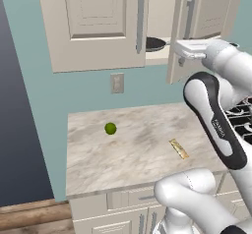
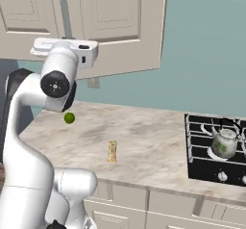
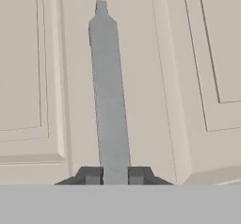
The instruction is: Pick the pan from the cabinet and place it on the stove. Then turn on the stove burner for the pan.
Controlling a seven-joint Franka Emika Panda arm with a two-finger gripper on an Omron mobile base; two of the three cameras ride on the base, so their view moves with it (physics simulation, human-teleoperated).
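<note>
- Left base view: the cabinet (image 1: pixel 93 21) fills the top of the frame. Its right door (image 1: pixel 197 16) stands ajar. The pan (image 1: pixel 155 43) sits on the shelf in the gap between the two doors, just right of the left door's handle (image 1: pixel 140 21). The arm reaches up from the lower right, and its white hand meets the right door at its bar handle (image 1: pixel 189 16). A lime (image 1: pixel 110 128) lies at centre left on the marble counter (image 1: pixel 98 159); a small tan bar (image 1: pixel 179 148) lies right of centre. The stove (image 1: pixel 242 117) shows at the right edge.
- Right base view: the stove (image 2: pixel 202 168) lies at lower right and carries a kettle (image 2: pixel 224 143). The lime (image 2: pixel 69 118) and the tan bar (image 2: pixel 112 151) lie on the counter (image 2: pixel 158 151).
- Hand view: the gripper (image 3: pixel 116 175) is at bottom centre. Its two dark fingers (image 3: pixel 91 175) are clamped on the bar handle (image 3: pixel 109 86), one on each side.
</note>
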